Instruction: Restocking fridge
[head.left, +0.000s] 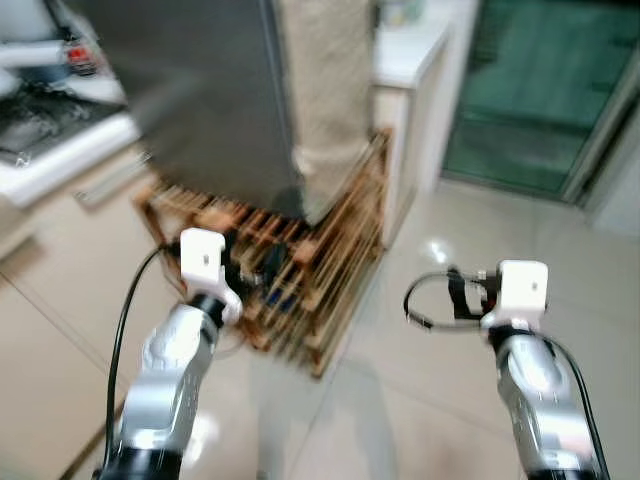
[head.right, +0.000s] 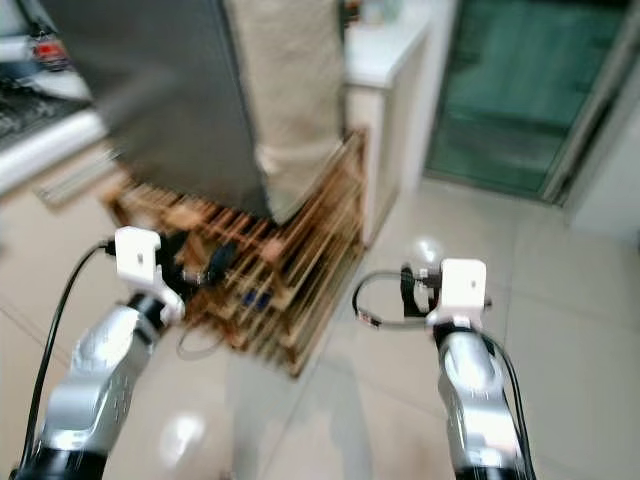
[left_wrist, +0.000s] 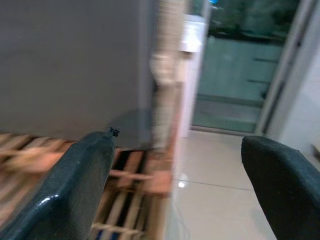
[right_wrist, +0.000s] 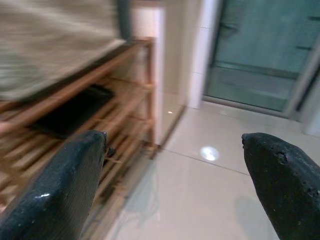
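The picture is blurred by motion. A dark grey fridge (head.left: 200, 100) with a beige side panel (head.left: 325, 90) stands ahead on a low wooden rack (head.left: 300, 260). My left gripper (left_wrist: 180, 185) is held out before the rack, open, with nothing between its fingers (left_wrist: 75, 190). My right gripper (right_wrist: 175, 185) is held out over the tiled floor to the right of the rack, open and holding nothing. Both silver arms (head.left: 170, 380) reach forward from the bottom of the eye views.
A white counter (head.left: 60, 150) with kitchen things runs along the left. A white cabinet (head.left: 410, 110) stands right of the fridge, and a green glass door (head.left: 530, 90) lies beyond. Glossy tiled floor (head.left: 430, 380) spreads to the right.
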